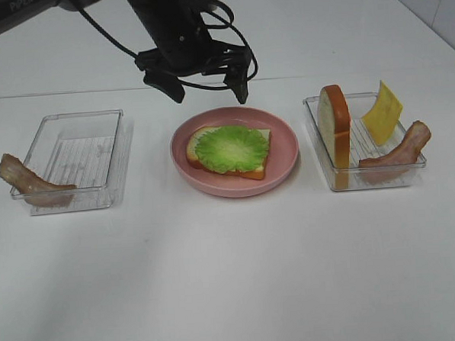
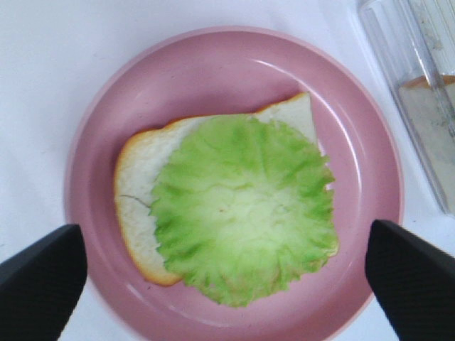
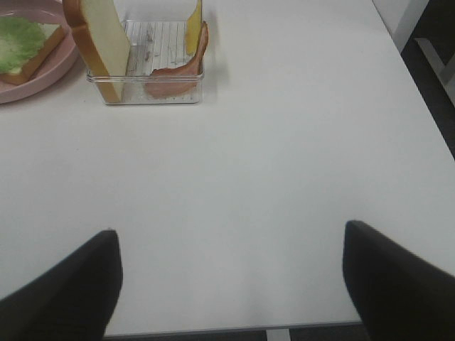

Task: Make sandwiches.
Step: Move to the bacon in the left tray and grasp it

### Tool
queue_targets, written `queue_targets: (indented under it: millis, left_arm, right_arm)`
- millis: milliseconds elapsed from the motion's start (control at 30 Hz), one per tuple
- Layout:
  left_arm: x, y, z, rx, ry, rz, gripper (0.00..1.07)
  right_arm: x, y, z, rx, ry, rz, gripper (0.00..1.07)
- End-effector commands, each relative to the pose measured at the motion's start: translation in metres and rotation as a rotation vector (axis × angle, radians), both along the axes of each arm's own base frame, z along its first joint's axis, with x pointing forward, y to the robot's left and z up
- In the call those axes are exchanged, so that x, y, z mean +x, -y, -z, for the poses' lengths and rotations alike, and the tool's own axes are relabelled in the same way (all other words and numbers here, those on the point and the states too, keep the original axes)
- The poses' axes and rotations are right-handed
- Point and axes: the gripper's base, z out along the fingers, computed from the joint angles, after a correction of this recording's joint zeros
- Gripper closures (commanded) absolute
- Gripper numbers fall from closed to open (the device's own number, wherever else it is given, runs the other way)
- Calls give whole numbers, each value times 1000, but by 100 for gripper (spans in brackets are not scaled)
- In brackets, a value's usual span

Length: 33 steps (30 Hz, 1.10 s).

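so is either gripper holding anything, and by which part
Nothing is held. The left gripper is open above the lettuce, not touching it; the right gripper is open over the table.

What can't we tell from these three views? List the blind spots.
- Right gripper: absent from exterior high; right wrist view shows only its fingertips, rest cut by the frame edge.
- Bread slice on the plate: middle covered by the lettuce in every view.
- Right tray: left wrist view cuts it at the edge, contents blurred.
- Cheese: right wrist view shows it edge-on and cropped.
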Motion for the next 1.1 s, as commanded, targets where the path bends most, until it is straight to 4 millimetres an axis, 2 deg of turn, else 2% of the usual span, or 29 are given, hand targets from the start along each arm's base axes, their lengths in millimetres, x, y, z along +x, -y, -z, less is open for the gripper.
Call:
queue_targets:
  millis: [33,67,200,333,433,500,533,567,600,667,700,733,800,833,867,900,967,1000,1067,1100]
  left_arm:
    - [-2,-8,-17,26,-20,-27,4]
    - [-2,-14,-25,33,-38,-37,4]
    - [1,-28,-32,20,-45,-62,4]
    - [-2,-48,-58,11,-15,-88,4]
    - [-2,-53,-64,10,-5,-92,4]
    - [-9,-73,-90,8,32,-115,4]
    - [-9,-73,-90,8,32,-115,4]
    - [-12,-85,-102,10,46,-132,4]
    - [-12,-85,-102,10,46,-132,4]
    - [-19,-105,-111,39,49,-155,4]
    - [-19,-105,-111,39,49,-155,4]
    - [-25,-120,-115,60,42,-171,4]
    - [-28,-128,-115,71,32,-177,4]
    - [-35,-141,-115,100,15,-189,4]
    - [-35,-141,-115,100,15,-189,4]
    - [-41,-155,-110,132,-14,-208,4]
    - [-45,-163,-108,146,-27,-222,4]
    - [-50,-177,-105,168,-51,-249,4]
    - [-53,-185,-102,177,-67,-263,4]
    - [-58,-197,-97,185,-97,-289,4]
  right_arm:
    - [1,0,0,-7,-1,0,25]
    - [1,0,0,-7,-1,0,25]
    - [1,0,0,-7,-1,0,25]
    - [1,0,0,-7,-1,0,25]
    - [1,0,0,-7,-1,0,25]
    - [1,0,0,-7,-1,0,25]
    - [1,0,0,-7,-1,0,25]
    - [1,0,0,-7,-1,0,25]
    - [1,0,0,-7,-1,0,25]
    - [1,0,0,-7,-1,0,25]
    - [1,0,0,-7,-1,0,25]
    - [1,0,0,-7,-1,0,25]
    - [1,0,0,-7,-1,0,25]
    - [1,0,0,-7,-1,0,25]
    - [1,0,0,-7,-1,0,25]
    - [1,0,0,-7,-1,0,25]
    - [1,0,0,-7,-1,0,25]
    - [1,0,0,-7,-1,0,25]
    - [1,0,0,-7,-1,0,25]
    - [1,0,0,-7,-1,0,25]
